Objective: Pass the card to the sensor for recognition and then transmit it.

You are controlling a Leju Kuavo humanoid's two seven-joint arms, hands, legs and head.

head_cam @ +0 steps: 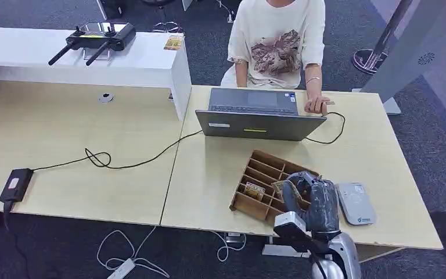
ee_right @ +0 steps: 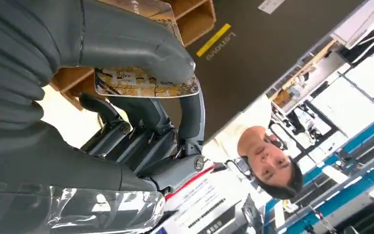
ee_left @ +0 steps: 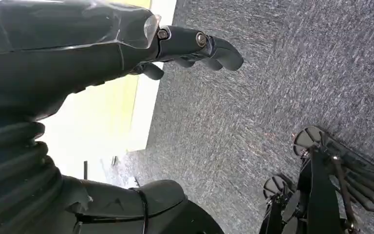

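A card is pinched between thumb and fingers of the right hand, above the wooden box. The left hand is empty, fingers slightly curled, over carpet.

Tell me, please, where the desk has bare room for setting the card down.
Bare desk lies between the black cable and the wooden organizer, and left of the laptop. It is crowded where the right hand holds the card between organizer and sensor.

Wooden divider box between laptop behind and sensor right.
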